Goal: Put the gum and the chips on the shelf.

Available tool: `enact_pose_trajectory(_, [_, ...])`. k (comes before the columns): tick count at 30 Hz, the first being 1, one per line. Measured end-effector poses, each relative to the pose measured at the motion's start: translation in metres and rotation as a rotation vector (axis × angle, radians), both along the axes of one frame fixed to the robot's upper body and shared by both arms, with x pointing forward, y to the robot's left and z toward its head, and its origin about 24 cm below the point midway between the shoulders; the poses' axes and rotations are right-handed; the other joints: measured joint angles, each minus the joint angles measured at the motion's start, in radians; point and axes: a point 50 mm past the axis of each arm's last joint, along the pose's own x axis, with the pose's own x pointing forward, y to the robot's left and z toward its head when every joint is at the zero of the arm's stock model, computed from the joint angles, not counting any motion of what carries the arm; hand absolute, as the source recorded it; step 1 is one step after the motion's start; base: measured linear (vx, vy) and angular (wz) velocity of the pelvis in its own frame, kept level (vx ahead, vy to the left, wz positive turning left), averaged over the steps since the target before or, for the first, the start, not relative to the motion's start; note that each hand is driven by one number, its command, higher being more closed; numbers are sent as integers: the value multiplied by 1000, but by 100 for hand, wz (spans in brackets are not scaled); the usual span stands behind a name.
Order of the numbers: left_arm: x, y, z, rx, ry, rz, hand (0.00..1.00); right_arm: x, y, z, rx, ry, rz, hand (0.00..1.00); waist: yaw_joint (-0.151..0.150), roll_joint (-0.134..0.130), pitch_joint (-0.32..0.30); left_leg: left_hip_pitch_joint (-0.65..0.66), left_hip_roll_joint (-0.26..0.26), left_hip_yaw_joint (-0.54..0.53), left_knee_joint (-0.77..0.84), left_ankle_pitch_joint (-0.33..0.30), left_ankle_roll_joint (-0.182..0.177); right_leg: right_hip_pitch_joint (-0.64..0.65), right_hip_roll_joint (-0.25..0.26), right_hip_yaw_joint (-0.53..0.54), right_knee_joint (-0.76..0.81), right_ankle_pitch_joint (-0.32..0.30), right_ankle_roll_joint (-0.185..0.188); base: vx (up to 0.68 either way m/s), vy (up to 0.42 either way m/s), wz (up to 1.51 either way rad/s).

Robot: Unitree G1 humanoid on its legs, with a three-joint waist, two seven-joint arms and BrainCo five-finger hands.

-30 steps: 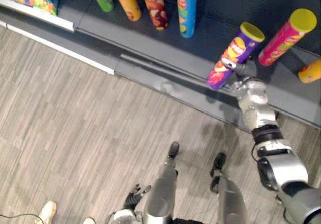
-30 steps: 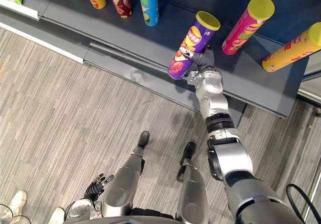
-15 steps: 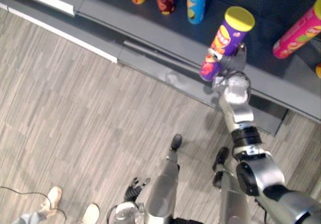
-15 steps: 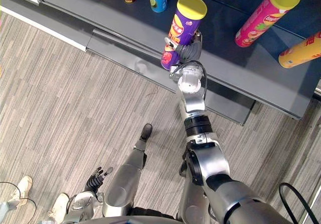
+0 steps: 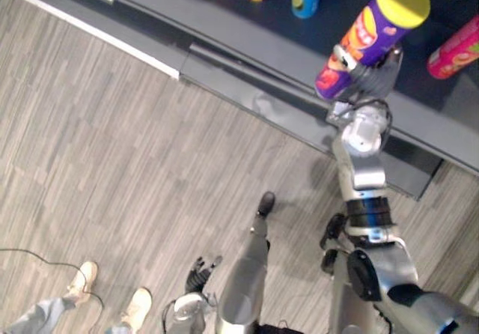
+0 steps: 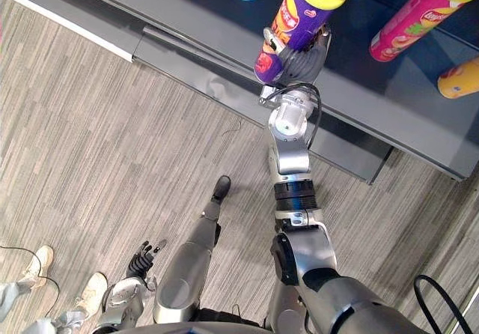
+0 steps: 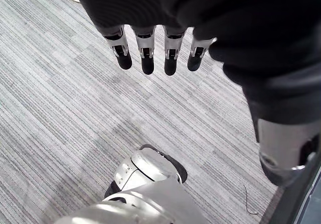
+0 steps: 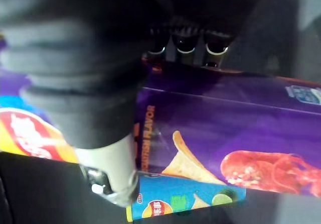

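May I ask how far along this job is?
Done: the chip can is grasped. In hand: the right hand grips the purple yellow-lidded chip can, tilted over the dark grey shelf. Remaining: set it down, release; the gum's status I cannot tell. The left hand hangs open.

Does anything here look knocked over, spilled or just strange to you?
Nothing is spilled or damaged. The one odd item is the purple chips can, gripped by the right hand near the front edge of the shelf, while the pink can stands free. Whether its base touches the shelf is unclear.
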Motion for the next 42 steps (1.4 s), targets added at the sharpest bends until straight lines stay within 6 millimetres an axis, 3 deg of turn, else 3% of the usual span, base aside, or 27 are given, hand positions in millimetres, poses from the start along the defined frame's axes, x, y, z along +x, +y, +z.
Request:
enact_pose_trajectory(5, [18,-3,10,1,-73,-11,0,-3,-6,6,-45,-25,-64,100,2,1,0,-31,2,1,0,6,-5,-36,0,1,10,0,0,1,-25,0])
enact_pose_trajectory(13, [41,-12,25,-21,-165,-17,0,-21,-13,54,-86,-220,-156,100,12,4,-3,-107,5,8,7,14,-11,-120,0,7,28,0,-1,3,-17,0])
enact_pose_trajectory(19, [52,-22,34,-65,-226,6,0,-30,-12,77,-146,-306,-195,100,25,5,-3,-168,6,9,24,13,-13,-181,-1,6,48,-4,-8,3,-16,0])
enact_pose_trajectory(26, [54,-19,35,-74,-239,47,0,-37,-10,98,-188,-376,-237,100,27,5,-3,-231,16,41,41,14,-16,-243,-5,8,73,-9,-15,3,-4,1])
enact_pose_trajectory(42, [66,-26,44,-118,-291,67,0,-38,-17,109,-268,-392,-286,100,55,9,-4,-333,21,47,49,32,-31,-378,-10,13,151,-30,-37,2,-4,1])
